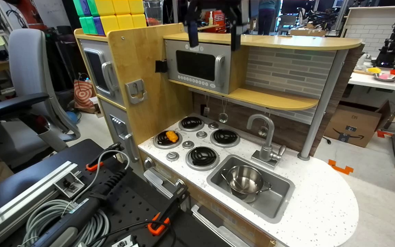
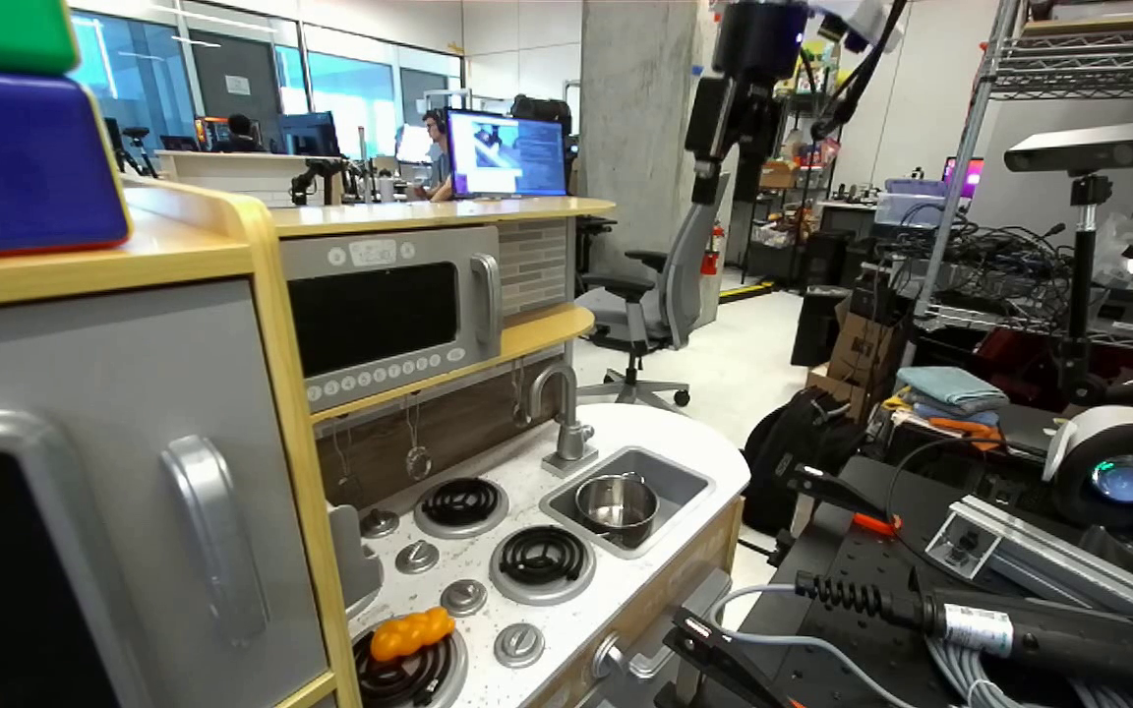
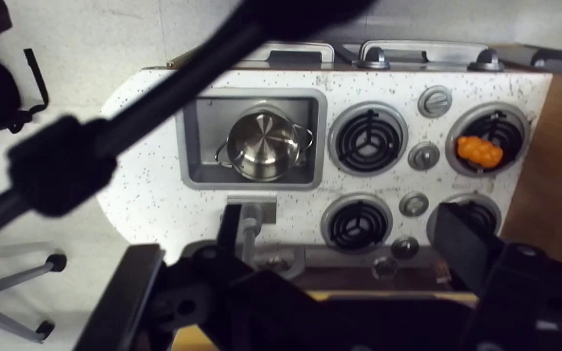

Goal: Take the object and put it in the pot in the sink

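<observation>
A lumpy orange object [image 1: 171, 136] lies on a black burner beside the tall cabinet; it also shows in an exterior view [image 2: 412, 634] and the wrist view [image 3: 479, 151]. The shiny silver pot [image 1: 245, 180] stands upright in the sink [image 1: 284, 202], and it looks empty in the wrist view [image 3: 263, 146]. My gripper [image 1: 214, 46] is open and empty, high above the toy kitchen near the top shelf. It also shows in an exterior view [image 2: 727, 192], and its spread fingers show in the wrist view [image 3: 339, 209].
The grey faucet [image 1: 267, 137] rises behind the sink. The toy microwave [image 1: 197, 65] and wooden shelves [image 1: 276, 97] overhang the back of the counter. A tall wooden cabinet [image 1: 153, 79] bounds the burner end. A black table [image 1: 132, 206] with cables and clamps stands in front.
</observation>
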